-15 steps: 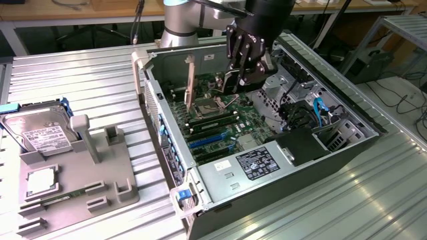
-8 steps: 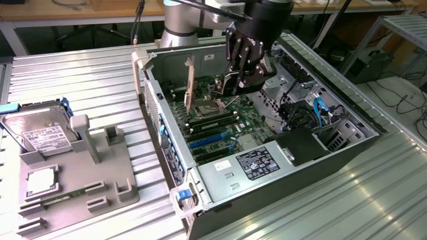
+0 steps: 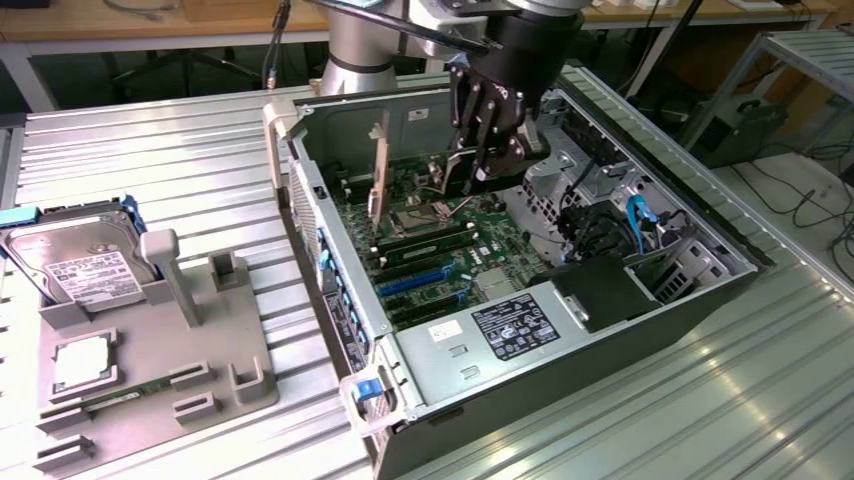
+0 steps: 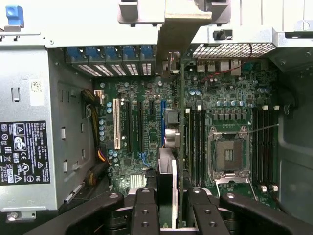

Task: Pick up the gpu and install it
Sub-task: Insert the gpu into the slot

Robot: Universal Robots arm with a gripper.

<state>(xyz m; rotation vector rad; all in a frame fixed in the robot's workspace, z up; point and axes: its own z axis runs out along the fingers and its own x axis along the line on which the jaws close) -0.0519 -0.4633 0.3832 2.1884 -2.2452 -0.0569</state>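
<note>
Lying on its side on the ribbed metal table (image 3: pixel 174 140), the open computer case (image 3: pixel 694 290) is exposing its green motherboard (image 3: pixel 454 250) to the arm. Inside the case, the grey power supply (image 3: pixel 514 335) is carrying a black label (image 3: pixel 514 325) with white print; in the wrist view a similar black label (image 4: pixel 24 152) is showing certification marks, but the wording is too small to read. The black gripper (image 3: pixel 483 165) is hanging over the motherboard, its fingers (image 4: pixel 145 215) closed on the gpu (image 4: pixel 172 166), which is standing on edge between them, in line with the expansion slots beside the blue slot (image 4: pixel 163 122). The pale bracket strip (image 4: pixel 178 34) of the gpu is reaching toward the rear slot openings of the case. Whether the card edge is touching a slot cannot be determined. Beside the gpu, the empty processor socket (image 4: pixel 228 157) is sitting between rows of memory slots.

At the exterior view's left, a grey fixture tray (image 3: pixel 147 390) is holding a silver hard drive (image 3: pixel 74 260) with a white label, unreadable here, a square processor (image 3: pixel 83 362), and a narrow green memory stick (image 3: pixel 127 392).
</note>
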